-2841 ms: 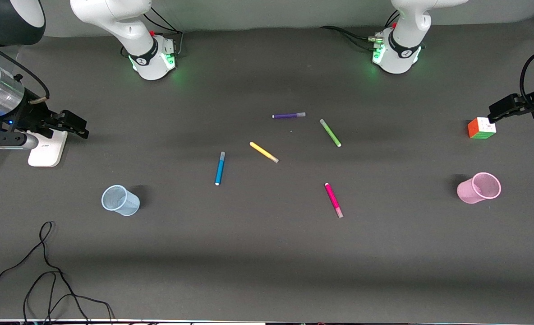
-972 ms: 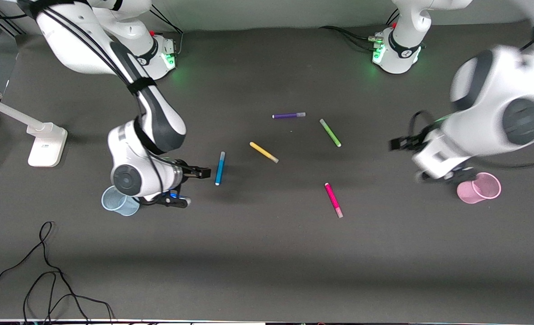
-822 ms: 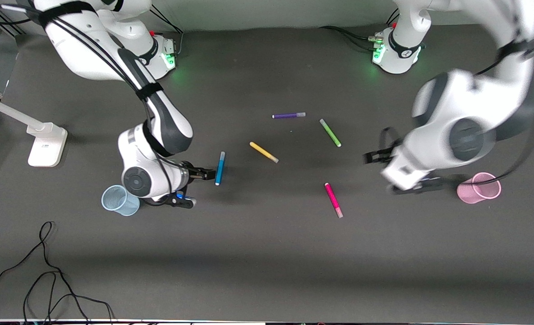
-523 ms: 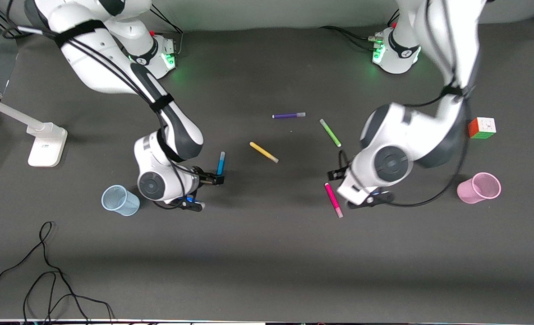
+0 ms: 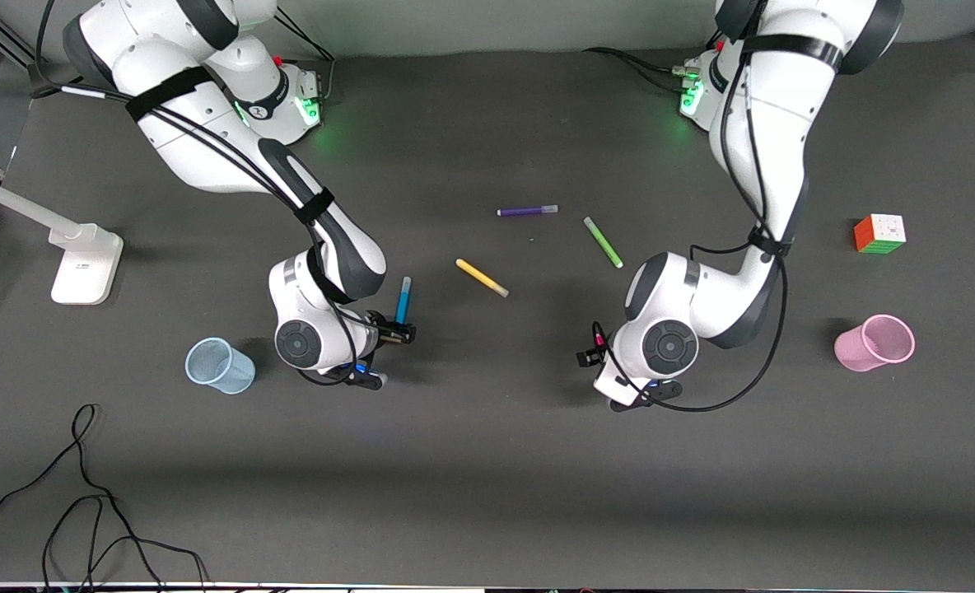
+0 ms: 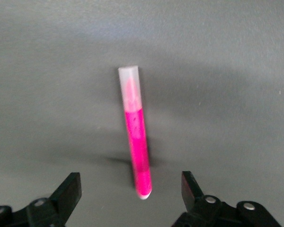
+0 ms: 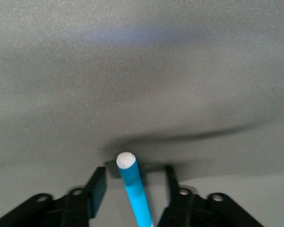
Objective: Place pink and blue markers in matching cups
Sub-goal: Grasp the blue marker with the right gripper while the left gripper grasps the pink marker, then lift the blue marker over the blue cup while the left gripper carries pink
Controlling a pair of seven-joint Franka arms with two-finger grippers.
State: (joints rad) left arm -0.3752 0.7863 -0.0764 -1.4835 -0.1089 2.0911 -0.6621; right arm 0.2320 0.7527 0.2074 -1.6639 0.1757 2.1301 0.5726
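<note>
The blue marker (image 5: 403,298) lies flat near the middle of the table, a little toward the right arm's end. The right gripper (image 5: 398,333) is down at its white-tipped end. In the right wrist view the marker (image 7: 134,189) runs between the two fingers (image 7: 97,187), which are parted with a narrow gap on each side and grasp nothing yet. I judge they stand across the pen so that one closing takes it by its sides.

The pink marker (image 6: 137,142) also lies flat near the middle, toward the left arm's end. In the front view the left gripper (image 5: 596,356) is over it and hides most of it. Its fingers (image 6: 68,191) are spread wide with the pen between them, not touching. Probably the wide opening leaves room for lowering.

The blue cup (image 5: 219,366) stands upright toward the right arm's end of the table, and the pink cup (image 5: 874,343) near the edge at the left arm's end. Each is on the side of the arm that reaches for its colour.

The purple marker (image 5: 527,211), green marker (image 5: 603,242) and yellow marker (image 5: 482,278) lie nearer the robots' edge, apart from both grippers.
</note>
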